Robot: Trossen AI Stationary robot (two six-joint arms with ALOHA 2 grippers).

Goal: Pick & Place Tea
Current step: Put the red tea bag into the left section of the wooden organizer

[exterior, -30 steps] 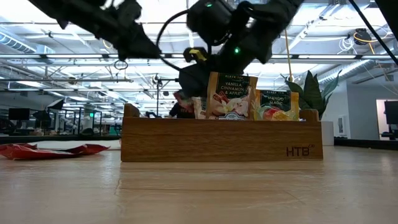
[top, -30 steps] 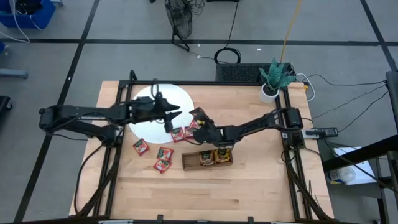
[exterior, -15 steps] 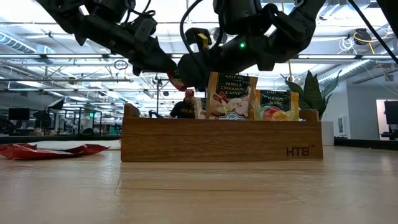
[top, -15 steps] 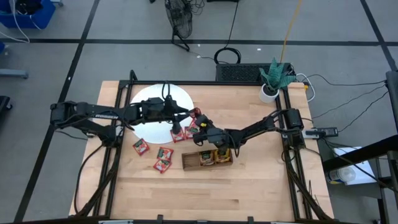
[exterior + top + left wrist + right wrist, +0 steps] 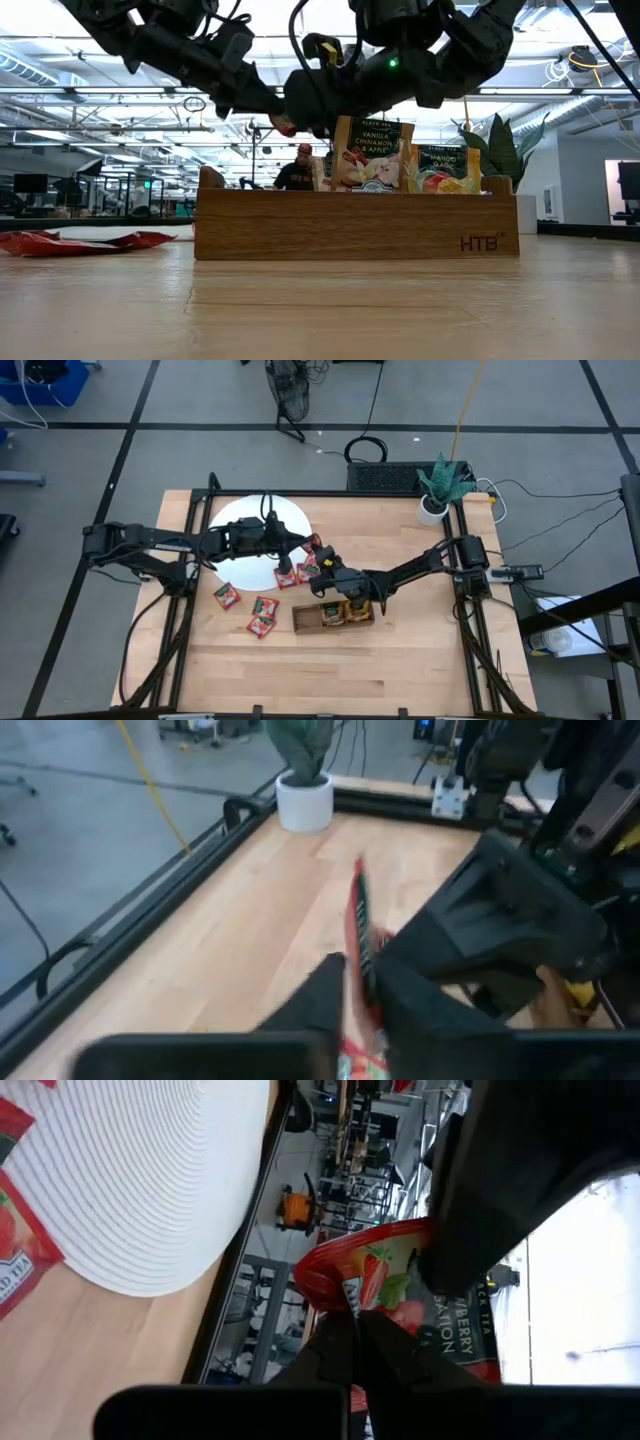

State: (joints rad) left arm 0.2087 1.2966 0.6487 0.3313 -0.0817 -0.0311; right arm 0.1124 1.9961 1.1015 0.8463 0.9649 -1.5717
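Observation:
A red tea sachet (image 5: 316,546) hangs in the air beside the white disc (image 5: 250,535), between my two grippers. My left gripper (image 5: 360,1005) reaches in from the left and is shut on it. My right gripper (image 5: 362,1342) comes from the right and is shut on its other side. Several more red sachets (image 5: 262,616) lie flat on the table near the disc. The wooden tray (image 5: 355,225) holds upright sachets (image 5: 370,155). My left gripper pinches the red sachet's edge (image 5: 357,952) between its two fingers, coming almost level from the table's left. The sachet stands on edge, clear of the table. My right gripper pinches the opposite edge (image 5: 347,1295) between its two fingers, level, from the table's right. The sachet is lifted clear, with the left gripper covering its far part.
A potted plant (image 5: 433,508) stands at the table's far right corner. The tray (image 5: 333,615) lies just on the near side of the right gripper. Two red sachets (image 5: 296,573) lie under the meeting point.
My left gripper has gone toward the table's right and down, from over the disc to the sachet held by my right gripper. My right gripper has turned at the wrist, bringing the sachet round toward the left gripper. The sachet has stayed clear of the table.

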